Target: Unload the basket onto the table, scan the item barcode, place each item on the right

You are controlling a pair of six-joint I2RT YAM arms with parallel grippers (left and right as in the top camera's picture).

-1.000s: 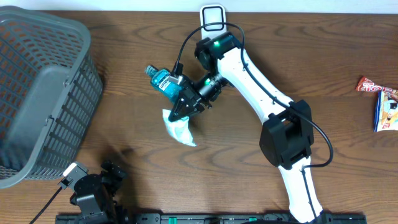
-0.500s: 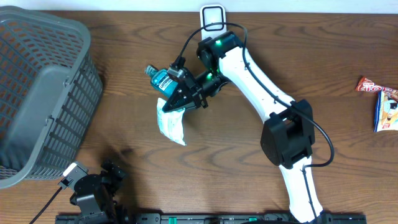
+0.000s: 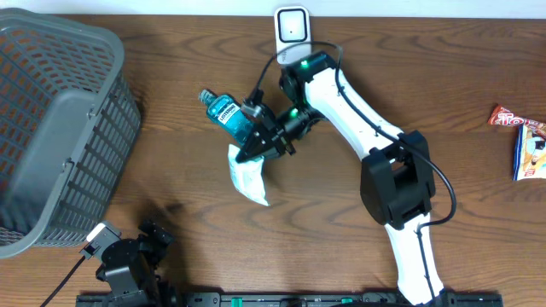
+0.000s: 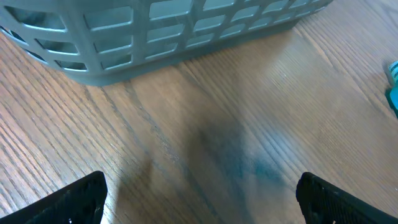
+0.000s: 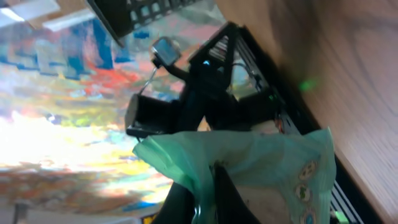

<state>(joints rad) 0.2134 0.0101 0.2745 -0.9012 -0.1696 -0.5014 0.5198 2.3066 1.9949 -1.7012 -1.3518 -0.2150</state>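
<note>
- Right gripper pinched tight on the top edge of a pale green-white packet. The right wrist view shows thin film bunched between the fingers.
- The packet hangs from the pinch mid-surface, just beside a blue bottle and well short of the white scanner at the far edge. Can't tell whether its lower end touches the surface.
- Handling, my read: light, soft, crinkly pouch. It droops and creases under its own weight, so it will swing and fold when the wrist turns.
- The film looks slick. An edge pinch should carry this weight, but a fast swing could let it creep out.
- Best hold is a seam or corner, as it is now: that keeps the flat printed faces uncovered. No barcode readable in any view, so can't say which face has to point at the scanner.
- Risk: a crease across the code could spoil the read, so present the panel hanging flat.
- Left gripper spread wide, holding nothing, parked low near the grey basket.
</note>
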